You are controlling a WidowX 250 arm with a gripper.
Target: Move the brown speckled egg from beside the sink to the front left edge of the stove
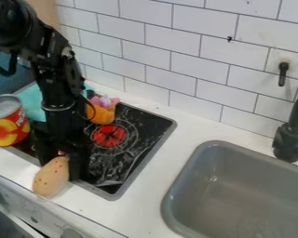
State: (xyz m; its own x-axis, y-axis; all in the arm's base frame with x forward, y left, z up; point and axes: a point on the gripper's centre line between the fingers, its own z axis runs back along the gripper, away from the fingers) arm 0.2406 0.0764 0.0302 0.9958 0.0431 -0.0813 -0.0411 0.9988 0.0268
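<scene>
A: Camera view. Where's the gripper?
B: Gripper (61, 168) is low, over the front edge of the black cooktop (134, 158), right at the tan speckled potato-like toy (50, 179).

A: Open or closed on it?
B: Can't tell. The toy's upper end is tucked in against the gripper, but a firm pinch isn't confirmed.

A: Toy position?
B: Tilted, narrower end up at the gripper, fat end down toward the view's bottom. Overlaps the white counter (148, 204) at the front edge. Resting or slightly raised: can't tell.

A: Progress?
B: My read: approach done, gripper is at the toy. Secure hold and lift: unverified. Toy isn't clear of the front edge area, so any carry is undone.

A: Nearby?
B: Red-and-yellow can (7, 123) at the view's left, teal cloth (32, 103) behind it. Orange toy (100, 114) with a pink-purple top at the cooktop's back, near the red burner mark (110, 135). Gray sink (217, 204) and black faucet (291, 138) on the view's right, well apart.
</scene>
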